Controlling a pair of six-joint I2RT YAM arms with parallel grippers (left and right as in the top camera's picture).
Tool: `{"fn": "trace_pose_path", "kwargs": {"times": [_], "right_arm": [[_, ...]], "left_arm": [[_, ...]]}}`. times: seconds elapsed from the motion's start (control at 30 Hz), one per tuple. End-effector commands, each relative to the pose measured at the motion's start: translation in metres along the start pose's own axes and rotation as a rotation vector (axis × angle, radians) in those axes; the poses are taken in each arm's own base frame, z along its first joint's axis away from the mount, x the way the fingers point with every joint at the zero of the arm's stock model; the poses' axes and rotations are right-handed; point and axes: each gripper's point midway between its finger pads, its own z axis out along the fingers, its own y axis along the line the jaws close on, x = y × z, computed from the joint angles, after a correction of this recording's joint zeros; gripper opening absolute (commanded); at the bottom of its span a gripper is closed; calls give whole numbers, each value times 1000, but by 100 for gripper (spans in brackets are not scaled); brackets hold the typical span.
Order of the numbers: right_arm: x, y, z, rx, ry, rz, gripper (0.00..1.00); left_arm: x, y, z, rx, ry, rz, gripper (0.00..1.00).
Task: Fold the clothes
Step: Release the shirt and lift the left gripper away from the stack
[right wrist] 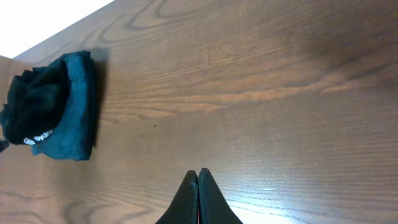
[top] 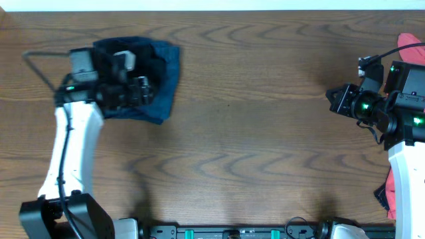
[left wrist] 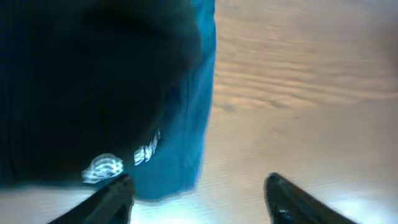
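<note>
Bench: we see a dark wooden bench carrying everything.
Blue garment: a folded blue garment lies at the upper left of the overhead view, flat on the bench.
Black garment: a black garment sits bunched on top of the blue one, with a small white logo near its edge.
Left end effector: the left end effector is over the bundle. Its fingers are spread with blue cloth and bare bench between them, and one finger is at the blue cloth. We cannot tell whether it touches the cloth.
Right end effector: the right end effector has its fingers pressed together, gripping nothing, over bare wood at the right side, well apart from the bundle.
Red pieces: coral-red cloth shows at the right edge, partly hidden by the right arm, and another red patch shows lower down.
</note>
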Motion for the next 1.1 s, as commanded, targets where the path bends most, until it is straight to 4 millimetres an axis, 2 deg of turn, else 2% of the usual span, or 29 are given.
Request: {"fn": "trace_pose_path", "kwargs": {"times": [0.0,0.07,0.13,0.2,0.27,0.37,0.43,0.5,0.57,0.63,0.73,0.8,0.83,0.97,1.07], "right_arm": [[0,0,0,-1,1,-9,1],[1,0,0,-1,2,-8,1],[1,0,0,0,4,-7,1],[2,0,0,1,8,-5,1],[3,-1,0,1,11,-4,1],[4,-1,0,2,14,-3,1],[4,-1,0,3,17,-1,1],[6,-1,0,4,22,2,1],[9,-2,0,7,34,8,1],[11,-3,0,10,44,13,1],[12,-3,0,10,47,6,1],[12,-3,0,9,46,6,1],[12,-3,0,10,45,5,1],[4,6,-1,-32,16,-115,1],[-4,27,-16,-108,-25,-234,4]], "left_arm": [[-12,28,4,-252,-38,90,58],[-25,33,3,-300,-89,99,40],[-29,36,6,-312,-103,100,22],[-26,47,15,-342,-77,88,15],[-20,65,26,-402,-42,75,15],[-7,86,58,-418,26,48,15],[10,91,85,-382,92,33,15],[30,97,104,-375,170,20,14],[47,101,114,-375,231,4,8],[47,101,112,-375,233,4,8],[25,92,90,-375,182,11,9],[2,81,63,-376,113,3,17],[-9,74,48,-377,75,-3,27],[-46,40,-37,-371,-89,6,52],[-48,16,-99,-367,-178,22,72]]}}
